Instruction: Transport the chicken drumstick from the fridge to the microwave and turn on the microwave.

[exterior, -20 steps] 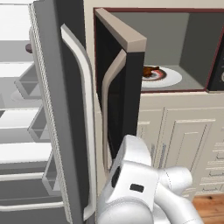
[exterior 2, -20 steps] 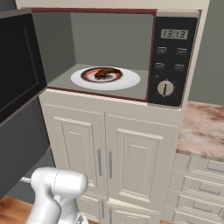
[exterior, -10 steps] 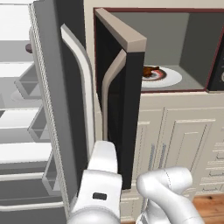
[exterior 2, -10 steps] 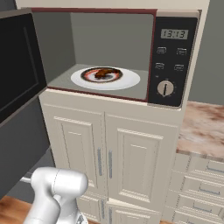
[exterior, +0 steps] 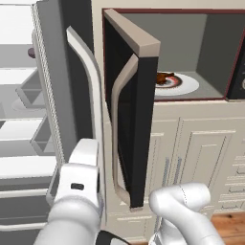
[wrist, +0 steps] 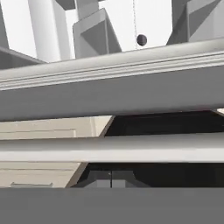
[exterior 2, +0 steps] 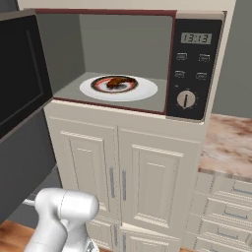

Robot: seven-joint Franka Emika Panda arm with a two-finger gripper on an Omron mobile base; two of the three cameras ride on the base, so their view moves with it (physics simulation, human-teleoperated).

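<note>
Our arm has swung left toward the fridge; gripper closed, empty. The drumstick sits mid-plate; microwave door open.

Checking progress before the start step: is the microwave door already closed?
No, the microwave door stands swung open, and the chicken drumstick lies on the white plate inside.

You see the grey floor of the open built-in microwave carrying a round white plate, and on that plate lies the small reddish-brown chicken drumstick. Beside it, the marbled tabletop sits over cream drawers.
</note>
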